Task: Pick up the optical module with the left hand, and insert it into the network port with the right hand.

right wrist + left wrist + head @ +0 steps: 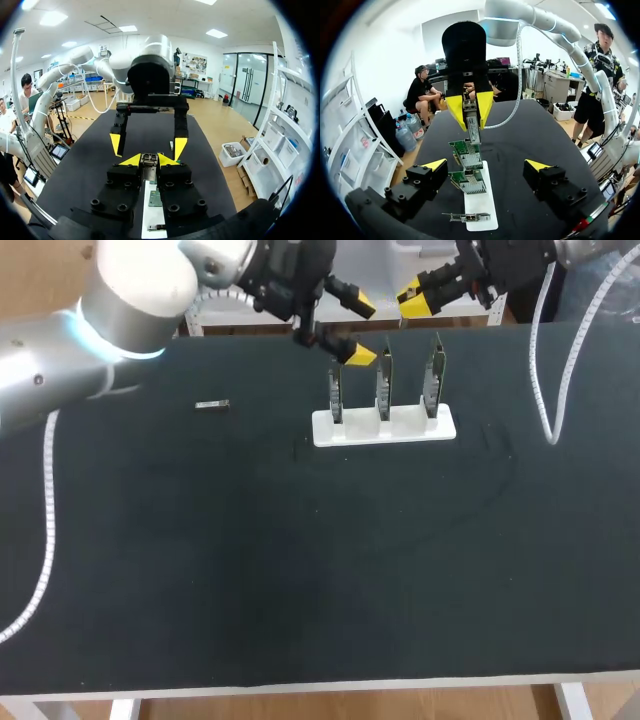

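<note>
My right gripper (pixel 149 159) is shut on the small metal optical module (pixel 148 169), held between its yellow tips. From the left wrist view that module (pixel 471 126) points down from the right gripper (pixel 469 107), just above the far circuit board. A white base (pixel 385 427) carries three upright boards with network ports (pixel 382 390). In the head view my right gripper (pixel 420 300) hangs behind the base. My left gripper (pixel 358 330) stands open and empty beside it, facing the right gripper, its fingers (pixel 435 164) spread wide over the base (pixel 481 202).
A second small module (pixel 212 405) lies on the black table to the left of the base. A white coiled cable (pixel 548 390) hangs over the table's right side. The black mat in front of the base is bare.
</note>
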`<action>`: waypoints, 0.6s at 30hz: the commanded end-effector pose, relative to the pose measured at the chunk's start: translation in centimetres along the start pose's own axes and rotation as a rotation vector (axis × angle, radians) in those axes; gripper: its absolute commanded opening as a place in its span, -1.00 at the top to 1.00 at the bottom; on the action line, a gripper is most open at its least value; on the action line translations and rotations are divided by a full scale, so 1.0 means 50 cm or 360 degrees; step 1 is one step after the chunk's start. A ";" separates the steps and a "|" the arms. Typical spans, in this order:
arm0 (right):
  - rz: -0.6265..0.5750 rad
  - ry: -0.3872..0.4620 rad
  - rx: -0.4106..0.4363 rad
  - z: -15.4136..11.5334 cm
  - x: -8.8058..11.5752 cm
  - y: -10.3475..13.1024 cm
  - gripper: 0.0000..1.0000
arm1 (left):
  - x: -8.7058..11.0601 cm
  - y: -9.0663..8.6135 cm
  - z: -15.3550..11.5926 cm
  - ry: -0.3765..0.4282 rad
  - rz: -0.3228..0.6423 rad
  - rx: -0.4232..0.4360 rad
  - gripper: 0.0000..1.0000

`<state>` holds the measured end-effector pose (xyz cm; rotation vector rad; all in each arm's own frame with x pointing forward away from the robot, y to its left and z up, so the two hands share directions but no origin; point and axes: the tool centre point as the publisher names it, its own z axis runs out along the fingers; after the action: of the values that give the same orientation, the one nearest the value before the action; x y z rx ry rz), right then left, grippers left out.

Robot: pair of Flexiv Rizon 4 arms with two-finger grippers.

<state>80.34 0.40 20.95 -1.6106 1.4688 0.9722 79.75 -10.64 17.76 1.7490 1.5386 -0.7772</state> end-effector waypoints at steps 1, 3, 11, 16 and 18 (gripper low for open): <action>0.0000 0.0000 0.0000 0.000 0.000 -0.001 1.00 | -0.011 0.020 -0.001 0.0060 -0.0004 0.0026 -1.00; 0.0000 0.0000 0.0000 0.000 0.000 -0.001 1.00 | -0.008 0.020 -0.002 0.0070 -0.0015 0.0020 -1.00; 0.0000 0.0000 0.0000 0.000 0.000 -0.001 1.00 | 0.003 0.013 -0.013 0.0105 -0.0047 -0.0025 -1.00; 0.0000 0.0000 0.0000 0.000 0.000 -0.001 1.00 | 0.005 0.008 -0.017 0.0118 -0.0059 -0.0036 -1.00; 0.0000 0.0000 0.0000 0.000 0.000 -0.001 1.00 | 0.004 0.008 -0.014 0.0109 -0.0058 -0.0028 -1.00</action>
<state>80.34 0.41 20.95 -1.6107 1.4688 0.9723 80.50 -10.04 18.09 1.7590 1.6241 -0.7301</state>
